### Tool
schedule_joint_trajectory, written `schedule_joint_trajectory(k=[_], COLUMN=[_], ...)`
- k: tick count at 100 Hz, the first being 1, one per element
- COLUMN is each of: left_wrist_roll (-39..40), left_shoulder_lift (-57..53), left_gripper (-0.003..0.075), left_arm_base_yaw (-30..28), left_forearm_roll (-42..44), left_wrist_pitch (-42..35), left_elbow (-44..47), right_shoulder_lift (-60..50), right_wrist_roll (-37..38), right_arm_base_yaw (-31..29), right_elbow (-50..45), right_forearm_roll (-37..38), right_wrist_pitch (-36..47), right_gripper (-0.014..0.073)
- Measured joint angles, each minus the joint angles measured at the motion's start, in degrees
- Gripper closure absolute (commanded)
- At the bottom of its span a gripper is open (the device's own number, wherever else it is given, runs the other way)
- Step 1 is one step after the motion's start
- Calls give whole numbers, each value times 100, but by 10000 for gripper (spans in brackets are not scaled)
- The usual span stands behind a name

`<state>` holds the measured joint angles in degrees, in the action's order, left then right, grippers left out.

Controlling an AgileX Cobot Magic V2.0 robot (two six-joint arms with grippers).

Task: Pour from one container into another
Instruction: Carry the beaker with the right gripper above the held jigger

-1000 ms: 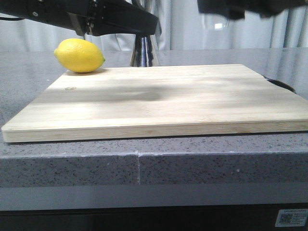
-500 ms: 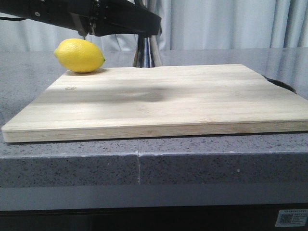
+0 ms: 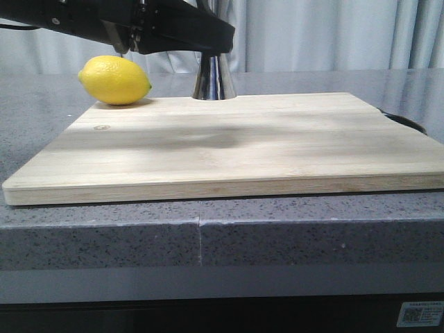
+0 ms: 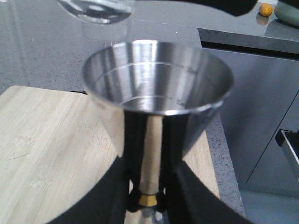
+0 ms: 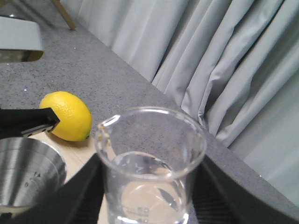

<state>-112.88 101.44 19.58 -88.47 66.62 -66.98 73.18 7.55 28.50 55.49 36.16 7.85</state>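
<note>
Front view: our left gripper (image 3: 208, 52) clamps the jigger (image 3: 213, 76) on the board (image 3: 243, 139); our right gripper (image 5: 149, 196) grips the beaker (image 5: 149, 163), seemingly raised.

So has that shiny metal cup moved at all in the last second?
Yes. In the front view the steel jigger has shifted slightly right and forward, away from the lemon, which stayed put; its base now sits at the cutting board's back edge.

Even, soft daylight-like lighting is seen throughout, and a diffuse grey shadow is cast across the cutting board (image 3: 229, 142) toward 9 o'clock. Bright vertical glare is shown on the steel jigger (image 4: 159, 93), whose near rim is rendered soft. The beaker (image 5: 150, 163) is slightly blurred, with faint reflections.
</note>
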Motion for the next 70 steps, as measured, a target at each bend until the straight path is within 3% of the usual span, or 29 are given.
schedule_joint_trajectory(k=[70], left_wrist_roll=[0], left_shoulder_lift=[0], left_gripper=[649], left_arm_base_yaw=[0], left_forearm_roll=[23], left_wrist_pitch=[0], left_elbow=[0], right_shoulder_lift=[0], right_wrist_roll=[0], right_arm_base_yaw=[22], right_elbow=[0], right_forearm_roll=[660], right_wrist_pitch=[0], right_gripper=[357])
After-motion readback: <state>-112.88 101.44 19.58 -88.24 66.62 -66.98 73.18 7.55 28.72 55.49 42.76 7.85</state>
